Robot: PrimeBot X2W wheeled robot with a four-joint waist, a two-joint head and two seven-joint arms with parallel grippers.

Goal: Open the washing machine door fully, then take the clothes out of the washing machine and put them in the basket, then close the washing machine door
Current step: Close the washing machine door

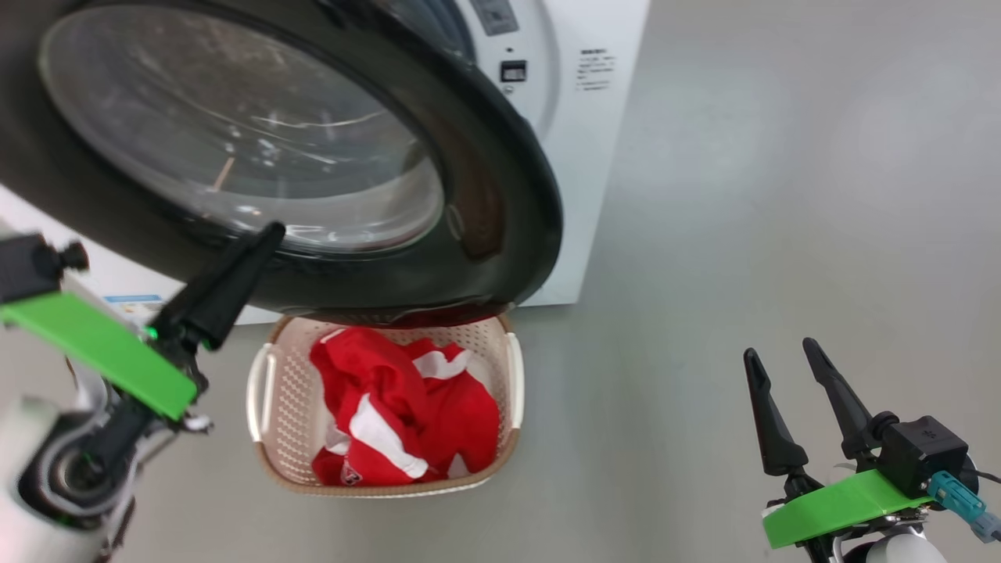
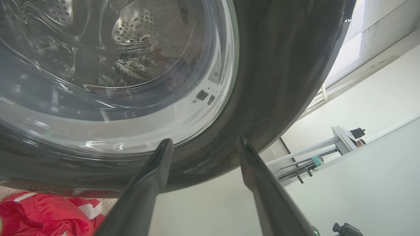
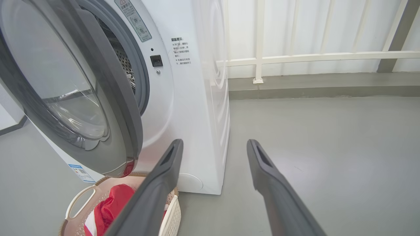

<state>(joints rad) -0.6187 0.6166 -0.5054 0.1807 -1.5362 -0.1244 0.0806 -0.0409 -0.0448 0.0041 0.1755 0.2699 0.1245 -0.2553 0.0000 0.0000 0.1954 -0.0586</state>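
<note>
1. Fingers of the left gripper [image 2: 204, 141] stand wide apart with nothing between them. They point at the lower outer rim of the washing machine door [image 1: 508, 203] and are very near to it, but I cannot tell if they touch it.
2. The right gripper [image 1: 780, 348] is also wide and empty. It hangs over the grey floor [image 1: 743, 195] on the right side, well apart from the machine and the basket.
3. The door is not shut. In the right wrist view it stands swung out from the front, and the gap shows the grey gasket [image 3: 142, 82] with a bit of the perforated drum [image 3: 123, 62] behind it.
4. The washing machine [image 1: 602, 156] is white and stands on the floor behind the door.
5. The basket [image 1: 289, 407] sits on the floor in front of the machine, directly under the lower edge of the door. In the head view the door hides its far rim.
6. The clothes [image 1: 414, 407], red with white parts, lie heaped inside the basket.
7. A white railing [image 3: 295, 59] runs behind the machine in the right wrist view.
</note>
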